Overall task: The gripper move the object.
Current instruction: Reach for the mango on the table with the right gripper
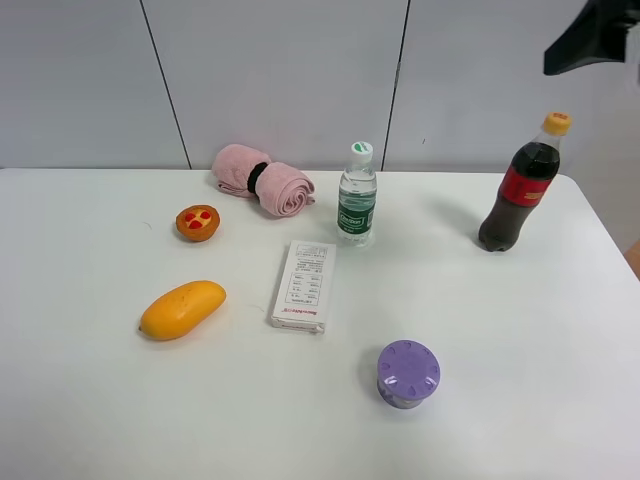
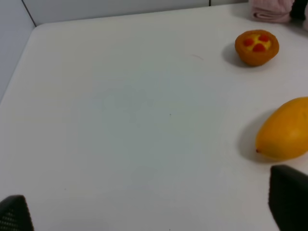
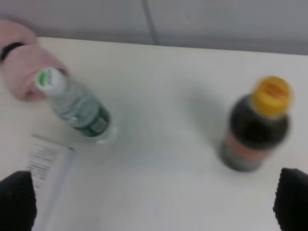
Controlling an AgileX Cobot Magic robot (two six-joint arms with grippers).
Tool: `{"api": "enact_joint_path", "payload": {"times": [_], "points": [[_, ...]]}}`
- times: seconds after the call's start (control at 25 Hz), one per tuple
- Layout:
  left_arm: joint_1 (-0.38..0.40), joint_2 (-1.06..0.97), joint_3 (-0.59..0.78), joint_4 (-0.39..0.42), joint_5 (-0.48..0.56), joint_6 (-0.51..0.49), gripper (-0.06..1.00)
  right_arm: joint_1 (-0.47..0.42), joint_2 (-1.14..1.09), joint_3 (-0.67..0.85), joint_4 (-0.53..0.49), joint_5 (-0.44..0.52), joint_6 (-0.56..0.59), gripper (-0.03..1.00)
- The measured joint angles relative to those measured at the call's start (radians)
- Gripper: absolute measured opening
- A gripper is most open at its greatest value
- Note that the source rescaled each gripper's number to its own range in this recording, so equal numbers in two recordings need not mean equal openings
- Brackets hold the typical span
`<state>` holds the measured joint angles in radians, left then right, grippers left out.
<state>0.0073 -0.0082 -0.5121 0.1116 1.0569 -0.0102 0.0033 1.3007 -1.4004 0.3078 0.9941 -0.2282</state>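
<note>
Yellow-orange mango (image 2: 284,129) rests on the table, well away from the spread left tool (image 2: 152,208).

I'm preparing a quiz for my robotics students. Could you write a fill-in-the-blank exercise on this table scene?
In the high view, the mango lies left of a white ____. The water bottle carries a ____ label. The rolled towel is ____ in colour. The left end effector is ____, not shut, and holds nothing.
Missing words: box; green; pink; open.
</note>
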Motion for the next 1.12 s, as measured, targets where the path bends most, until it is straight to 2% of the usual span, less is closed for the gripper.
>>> {"api": "enact_joint_path", "payload": {"times": [0.2,0.24,0.48,0.72,0.92,1.12], "points": [[0.0,0.0,0.0,-0.001,0.0,0.0,1.0,0.157,0.136,-0.137,0.012,0.002,-0.018,0.97],[0.0,0.0,0.0,-0.001,0.0,0.0,1.0,0.157,0.136,-0.137,0.012,0.002,-0.018,0.97],[0.0,0.0,0.0,-0.001,0.0,0.0,1.0,0.415,0.272,-0.287,0.018,0.041,0.002,0.91],[0.0,0.0,0.0,-0.001,0.0,0.0,1.0,0.629,0.385,-0.31,0.005,0.088,0.004,0.9],[0.0,0.0,0.0,-0.001,0.0,0.0,1.0,0.761,0.47,-0.31,-0.037,0.117,0.0,0.9],[0.0,0.0,0.0,-0.001,0.0,0.0,1.0,0.862,0.554,-0.31,-0.041,0.111,-0.107,0.9]]}}
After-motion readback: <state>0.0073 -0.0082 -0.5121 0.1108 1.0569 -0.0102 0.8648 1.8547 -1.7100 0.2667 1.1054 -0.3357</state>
